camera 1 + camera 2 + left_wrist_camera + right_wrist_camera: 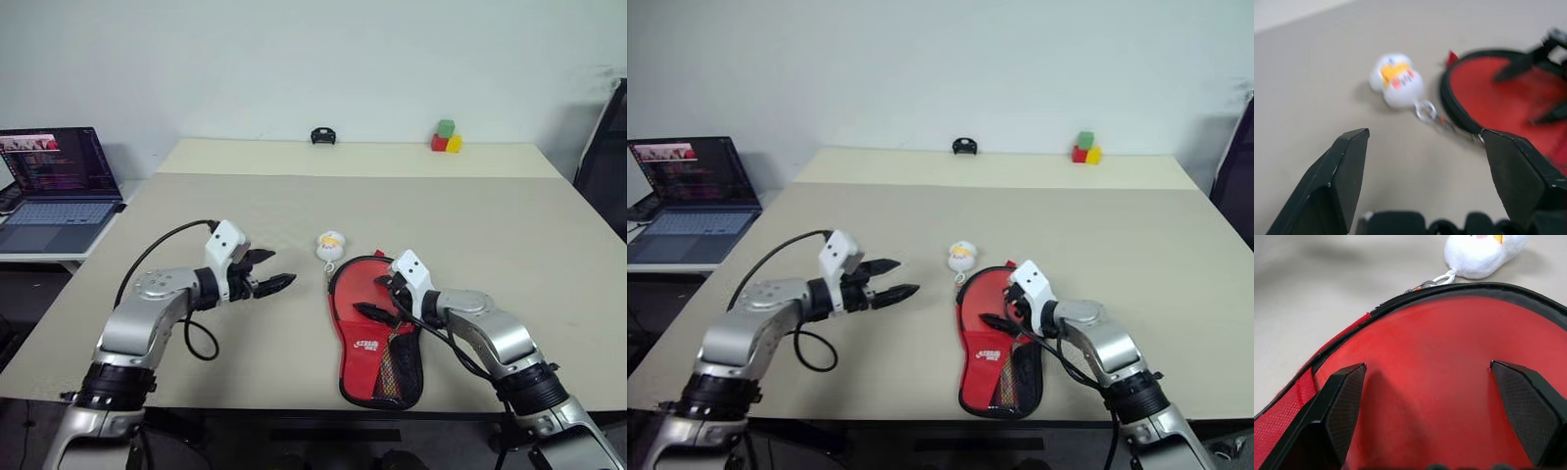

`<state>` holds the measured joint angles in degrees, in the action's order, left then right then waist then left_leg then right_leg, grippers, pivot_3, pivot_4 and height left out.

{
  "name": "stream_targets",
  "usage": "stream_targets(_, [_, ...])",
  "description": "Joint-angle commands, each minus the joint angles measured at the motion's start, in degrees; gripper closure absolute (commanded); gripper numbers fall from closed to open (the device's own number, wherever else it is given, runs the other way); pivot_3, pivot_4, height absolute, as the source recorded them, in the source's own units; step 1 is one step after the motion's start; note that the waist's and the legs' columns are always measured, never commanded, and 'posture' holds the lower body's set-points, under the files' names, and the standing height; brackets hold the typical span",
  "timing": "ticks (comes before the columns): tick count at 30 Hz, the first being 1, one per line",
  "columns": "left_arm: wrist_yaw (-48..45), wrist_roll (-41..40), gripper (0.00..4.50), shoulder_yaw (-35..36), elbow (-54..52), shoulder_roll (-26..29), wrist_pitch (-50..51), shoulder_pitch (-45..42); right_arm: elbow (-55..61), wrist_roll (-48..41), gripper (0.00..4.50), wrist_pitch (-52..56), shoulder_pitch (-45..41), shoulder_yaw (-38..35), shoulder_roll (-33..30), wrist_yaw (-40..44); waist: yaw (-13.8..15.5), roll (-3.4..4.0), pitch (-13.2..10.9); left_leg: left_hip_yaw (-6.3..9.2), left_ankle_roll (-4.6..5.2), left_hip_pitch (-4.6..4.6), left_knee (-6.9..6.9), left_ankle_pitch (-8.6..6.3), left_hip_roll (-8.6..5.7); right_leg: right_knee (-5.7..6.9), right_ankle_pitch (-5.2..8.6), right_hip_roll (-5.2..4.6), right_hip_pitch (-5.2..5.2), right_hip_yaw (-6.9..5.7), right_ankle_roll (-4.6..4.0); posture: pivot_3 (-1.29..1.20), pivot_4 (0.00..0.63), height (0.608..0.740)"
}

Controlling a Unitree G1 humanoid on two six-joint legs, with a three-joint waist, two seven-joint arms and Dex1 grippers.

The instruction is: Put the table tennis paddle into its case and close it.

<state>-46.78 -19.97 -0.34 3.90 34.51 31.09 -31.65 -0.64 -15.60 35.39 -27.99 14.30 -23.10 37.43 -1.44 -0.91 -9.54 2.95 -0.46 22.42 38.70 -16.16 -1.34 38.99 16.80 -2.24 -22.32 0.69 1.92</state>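
Counter: a wide beige top carrying everything; a laptop stands off its left side, coloured blocks and a small black object sit at the far edge.
Case: lies flat near the front edge, red side up, white lettering and mesh pocket toward the robot; the round end looks open, red surface showing inside the black zip rim.
Table tennis paddle: whether the red surface is the blade or the lining, I cannot tell; no handle visible.
Plush charm: small white toy, clipped to the zip.
Right tool: fingers spread wide, empty, just above the case's round end.
Left tool: wide, empty, left of the case.
Progress: judged late; zip closing remains.
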Motion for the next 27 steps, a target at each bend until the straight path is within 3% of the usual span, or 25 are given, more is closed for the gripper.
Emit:
stream_targets(1, [1.81,1.78,0.01,-1.4,5.05,-3.65,-1.36,-6.03,-0.71,0.7,0.0,0.2,0.52,-0.62,1.37,-0.56,-0.05,-0.01,0.01,-0.01,0.0,0.0,0.01,0.0,-0.01,0.01,0.0,0.0,0.0,0.01,0.0,0.0,0.15,0.74])
stream_targets(4, [2.42,2.77,0.01,-1.59,9.37,-6.15,-2.07,-9.53,-0.7,1.3,0.0,0.24,0.71,-0.55,2.2,-0.57,-0.16,-0.02,0.01,-0.01,0.0,0.0,0.02,0.0,-0.02,0.03,0.0,0.01,0.0,0.01,0.0,0.0,0.15,0.74])
stream_targets(11, [5.18,12.08,0.01,-5.87,43.16,-16.02,-14.58,-27.5,-0.06,2.0,0.0,0.75,1.1,-0.49,4.51,-1.09,-0.09,-0.07,0.04,0.01,-0.01,0.0,0.06,0.01,-0.05,0.05,-0.01,0.05,0.02,-0.06,0.0,0.0,0.15,0.74])
stream_targets(16, [6.83,15.18,0.01,-5.33,59.04,-19.77,-19.43,-34.23,0.96,1.82,0.0,1.5,1.76,-1.25,5.66,-2.32,-0.5,-0.07,0.04,-0.05,-0.01,0.05,0.02,0.0,-0.07,0.01,0.0,0.05,-0.09,0.03,0.01,0.0,0.15,0.74])
stream_targets(26, [7.78,18.93,0.01,-4.69,68.25,-23.45,-20.71,-35.96,2.87,1.9,0.0,2.27,2.54,-1.91,6.22,-3.8,-0.27,-0.07,0.04,0.0,0.0,0.12,0.04,0.0,-0.09,0.02,0.0,0.05,-0.12,-0.02,0.02,0.0,0.15,0.74])
stream_targets(27, [7.94,19.05,0.18,-4.47,68.47,-23.71,-20.94,-35.84,2.72,1.96,0.0,2.16,2.49,-2.08,6.5,-4.17,-0.26,-0.07,0.04,0.0,0.0,0.12,0.04,0.0,-0.09,0.02,0.0,0.05,-0.12,-0.03,0.02,0.0,0.15,0.74])
